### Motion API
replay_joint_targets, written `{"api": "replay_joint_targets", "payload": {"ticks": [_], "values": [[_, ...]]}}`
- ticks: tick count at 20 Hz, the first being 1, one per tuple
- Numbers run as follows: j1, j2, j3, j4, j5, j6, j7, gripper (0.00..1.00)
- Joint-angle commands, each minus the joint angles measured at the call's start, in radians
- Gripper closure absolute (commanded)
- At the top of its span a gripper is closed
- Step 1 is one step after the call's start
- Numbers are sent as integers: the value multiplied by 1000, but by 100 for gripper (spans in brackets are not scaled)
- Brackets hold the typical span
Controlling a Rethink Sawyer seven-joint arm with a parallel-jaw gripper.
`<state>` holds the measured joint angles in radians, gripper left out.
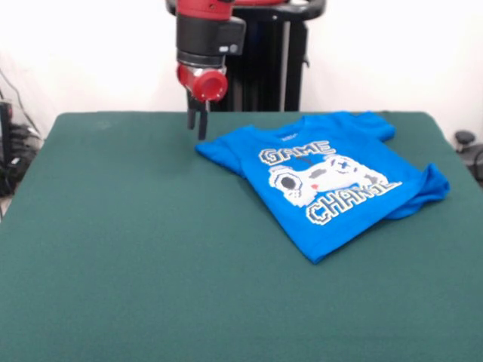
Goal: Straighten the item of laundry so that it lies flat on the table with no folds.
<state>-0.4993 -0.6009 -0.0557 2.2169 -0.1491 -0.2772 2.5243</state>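
The item of laundry (pixel 332 181), a bright blue T-shirt with a game controller print and "GAME" lettering, lies print-up on the right rear part of the green table (pixel 136 249). It sits at an angle. Its right side is folded over, which cuts off the lower line of lettering, and a bunched flap (pixel 430 185) sticks out at the right. My gripper (pixel 198 127) hangs from the red and black arm just above and behind the shirt's left corner (pixel 205 148). It does not touch the cloth.
The robot's black pedestal (pixel 264 68) stands behind the table's far edge. Cables and dark objects lie off the table at the left (pixel 11 143) and right (pixel 468 147) edges. Bare green cloth spreads across the left and front of the table.
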Motion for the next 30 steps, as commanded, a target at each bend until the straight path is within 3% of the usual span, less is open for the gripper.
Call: {"api": "replay_joint_targets", "payload": {"ticks": [1,14,30], "values": [[30,26,103,-72,42,15,125,0],[-2,106,180,-104,53,4,155,0],[39,235,166,-197,85,-77,160,0]]}}
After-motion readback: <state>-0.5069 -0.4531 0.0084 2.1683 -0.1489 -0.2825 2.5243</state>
